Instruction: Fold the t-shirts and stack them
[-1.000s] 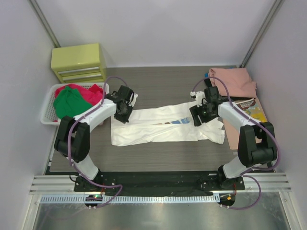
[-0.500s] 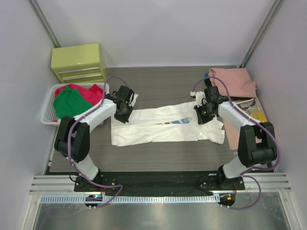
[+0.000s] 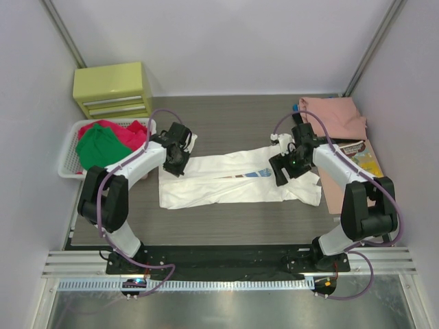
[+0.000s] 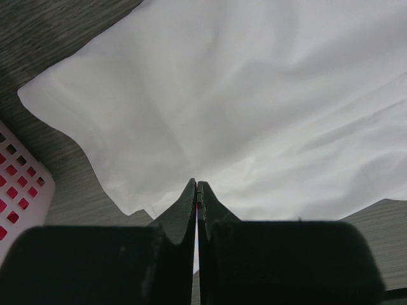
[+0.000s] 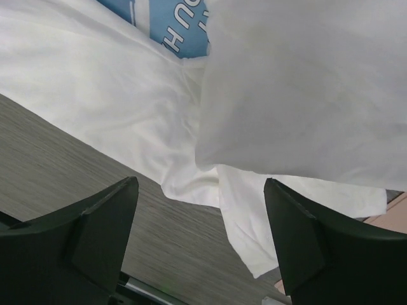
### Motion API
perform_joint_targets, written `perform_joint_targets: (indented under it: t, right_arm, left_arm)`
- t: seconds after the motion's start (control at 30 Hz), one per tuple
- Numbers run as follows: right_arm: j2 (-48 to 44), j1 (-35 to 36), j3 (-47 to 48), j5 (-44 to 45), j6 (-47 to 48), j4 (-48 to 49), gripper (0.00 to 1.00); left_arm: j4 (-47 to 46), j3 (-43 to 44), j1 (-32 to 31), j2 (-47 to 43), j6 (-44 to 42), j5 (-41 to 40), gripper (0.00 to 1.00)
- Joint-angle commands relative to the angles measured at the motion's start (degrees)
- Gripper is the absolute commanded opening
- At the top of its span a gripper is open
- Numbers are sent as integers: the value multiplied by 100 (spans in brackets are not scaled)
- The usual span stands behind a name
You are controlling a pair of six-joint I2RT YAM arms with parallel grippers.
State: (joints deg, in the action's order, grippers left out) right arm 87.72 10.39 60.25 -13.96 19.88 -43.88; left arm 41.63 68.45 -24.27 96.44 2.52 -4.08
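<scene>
White t-shirt (image 3: 226,184), left pincer (image 4: 196,184) clenched just above its edge, right pincer (image 5: 199,184) released above.

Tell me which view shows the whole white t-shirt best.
Top external: the white t-shirt shows there whole, spread across the table. Left wrist shows only one plain corner; right wrist shows folds and some blue print.

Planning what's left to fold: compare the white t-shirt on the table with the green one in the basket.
The white t-shirt lies stretched out across the table; the green t-shirt sits bunched in the white basket. The white t-shirt has a gripper at each end, the left gripper shut just above it, the right gripper open; the green t-shirt is untouched. Neither is stacked yet.
</scene>
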Motion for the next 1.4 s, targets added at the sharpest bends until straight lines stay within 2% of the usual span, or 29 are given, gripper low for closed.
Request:
perform_joint_targets:
  t: [0.0,0.1,0.23,0.57,0.67,0.83,0.87,0.97,1.13,1.27,1.37]
  right_arm:
    - [-509,-11,101,427,165,-51,88]
    - [-1089,-335,92,473,288,19,93]
    - [-1135,-670,84,516,350,37,93]
    - [77,-969,4,552,288,845,90]
    - [412,-1355,171,499,332,907,89]
    - [728,-1549,286,473,350,960,74]
    - [781,-1549,303,429,324,960,66]
    - [755,-1558,277,359,297,969,58]
    - [553,-1558,215,350,367,864,59]
    - [80,-1558,251,245,385,565,51]
    - [-378,-1549,215,104,368,433,38]
  left_arm:
    - [47,205,10,-152,-76,-58,0]
    - [-31,55,10,-275,-112,-76,0]
    - [-76,98,10,-214,-103,-23,0]
    - [-23,90,10,-196,-112,12,0]
    - [-49,2,10,-284,-147,-23,0]
    - [-67,37,10,-223,-147,12,0]
    - [-58,63,10,-170,-138,30,0]
    - [-5,169,10,-100,-121,56,0]
    - [12,152,10,-73,-129,65,0]
    - [12,134,10,-117,-138,47,0]
    - [-5,125,10,-108,-147,47,0]
